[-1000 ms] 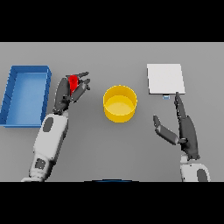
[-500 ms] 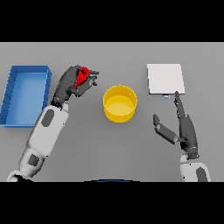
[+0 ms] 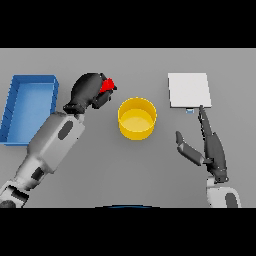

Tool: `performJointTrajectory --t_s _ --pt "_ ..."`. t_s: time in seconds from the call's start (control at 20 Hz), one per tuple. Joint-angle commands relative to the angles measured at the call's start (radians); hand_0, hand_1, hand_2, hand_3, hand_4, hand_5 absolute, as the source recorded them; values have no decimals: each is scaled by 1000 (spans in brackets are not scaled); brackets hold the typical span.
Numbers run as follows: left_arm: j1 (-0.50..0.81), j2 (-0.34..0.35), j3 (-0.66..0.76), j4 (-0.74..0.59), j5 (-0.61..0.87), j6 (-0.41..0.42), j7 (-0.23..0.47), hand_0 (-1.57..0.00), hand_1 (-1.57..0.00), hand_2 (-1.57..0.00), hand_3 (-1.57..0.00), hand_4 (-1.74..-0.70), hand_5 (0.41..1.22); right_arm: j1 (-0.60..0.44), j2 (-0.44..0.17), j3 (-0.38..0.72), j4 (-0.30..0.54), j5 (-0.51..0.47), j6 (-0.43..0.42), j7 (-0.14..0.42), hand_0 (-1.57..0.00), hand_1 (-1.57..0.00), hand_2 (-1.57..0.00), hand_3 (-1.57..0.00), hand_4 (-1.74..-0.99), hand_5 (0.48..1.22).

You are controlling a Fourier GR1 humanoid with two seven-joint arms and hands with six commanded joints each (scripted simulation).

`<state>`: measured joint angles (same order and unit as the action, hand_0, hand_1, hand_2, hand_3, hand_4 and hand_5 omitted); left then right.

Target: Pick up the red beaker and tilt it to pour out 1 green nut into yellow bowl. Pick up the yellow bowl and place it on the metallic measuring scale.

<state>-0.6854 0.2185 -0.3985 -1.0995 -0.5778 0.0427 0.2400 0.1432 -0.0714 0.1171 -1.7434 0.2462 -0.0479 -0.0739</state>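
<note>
The left hand (image 3: 89, 91), fingers curled round the red beaker (image 3: 106, 85), has carried it nearer the yellow bowl (image 3: 136, 117) at mid-surface, so tilting likely comes next.

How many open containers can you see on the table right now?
2: the yellow bowl at centre and the blue bin at far left. The red beaker is off the table, in the left hand.

Open rectangular blue tray (image 3: 16, 107) with raised walls sits at the far left of the flat grey table (image 3: 125, 180). Long axis runs away from the viewer. Interior shows the same blue, nothing visible inside. Table surface plain, uniform grey throughout.
</note>
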Motion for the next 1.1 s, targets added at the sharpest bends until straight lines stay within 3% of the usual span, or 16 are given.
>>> performJointTrajectory --t_s 0.0,0.25,0.35,0.4,0.6,0.8,0.95,1.05 --pt "-18 11 -40 8 -44 -9 2 -1570 -1570 -1570 -1569 -1739 1127 4 2 5 -2 8 -3 -3 1 1 1 1 -1256 690" --pt "-112 68 -169 40 -175 -80 8 -1571 -1571 -1571 -1570 -1740 1190 21 5 15 -17 17 -2 -2 1 1 1 1 -1274 704" --pt "-155 78 -213 59 -211 -113 -7 -1571 -1571 -1571 -1571 -1649 1201 5 5 9 -12 17 -8 18 1 1 1 1 -1284 705" --pt "-176 80 -236 64 -230 -134 -2 -1571 -1571 -1571 -1571 -1666 1205 1 7 3 -2 8 -7 15 1 1 1 1 -1283 702" --pt "-268 93 -342 103 -293 -242 -48 -1571 -1571 -1571 -1277 -1701 1215 2 24 -5 13 -13 -11 -10 1 1 1 1 -1292 678" --pt "-338 85 -460 156 -363 -284 -131 -1571 -1571 -1571 -1451 -1723 1218 -2 42 -10 20 -46 -2 -23 1 1 1 1 -1294 653" --pt "-387 70 -540 188 -418 -327 -137 -1571 -1571 -1571 -1509 -1732 1220 8 48 -7 27 -37 -9 -40 1 1 1 1 -1291 640" --pt "-412 73 -585 202 -445 -347 -148 -1571 -1571 -1571 -1532 -1735 1220 -2 53 -4 27 -21 -24 -13 1 1 1 1 -1293 631"
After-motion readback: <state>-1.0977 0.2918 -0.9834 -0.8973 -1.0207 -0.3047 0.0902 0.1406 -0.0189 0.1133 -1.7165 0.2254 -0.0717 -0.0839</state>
